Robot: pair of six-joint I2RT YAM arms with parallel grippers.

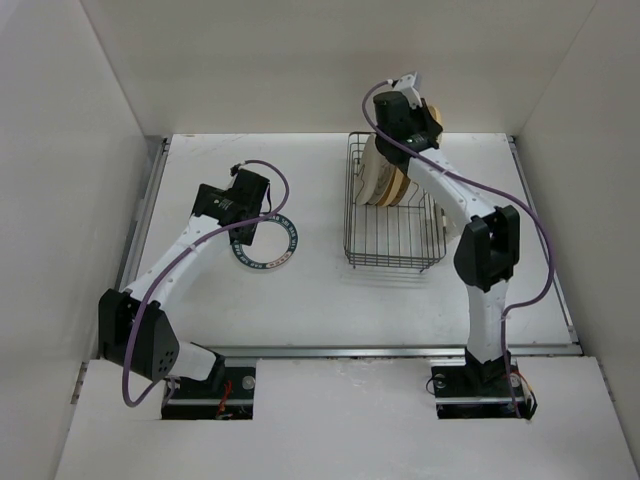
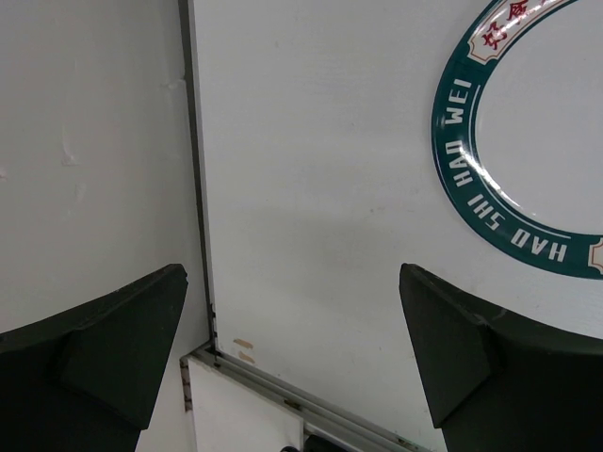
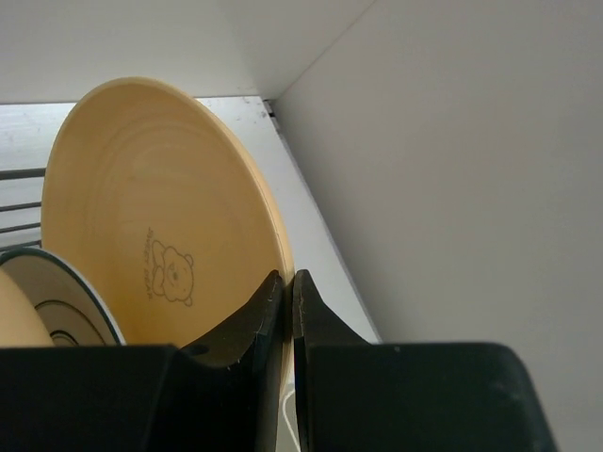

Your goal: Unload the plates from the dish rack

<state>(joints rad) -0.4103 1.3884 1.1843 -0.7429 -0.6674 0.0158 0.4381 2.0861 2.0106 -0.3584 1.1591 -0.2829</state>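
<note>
My right gripper is shut on the rim of a yellow plate with a small bear print, held upright above the dish rack; this gripper is high over the rack's back end in the top view. Below it, a white plate with a dark rim and another yellow plate stand in the rack, seen as a group from above. A white plate with a green lettered rim lies flat on the table. My left gripper is open and empty just beside it.
White walls enclose the table on the left, back and right. A metal strip runs along the near table edge, and another runs down the left edge. The right arm's purple cable loops beside the rack.
</note>
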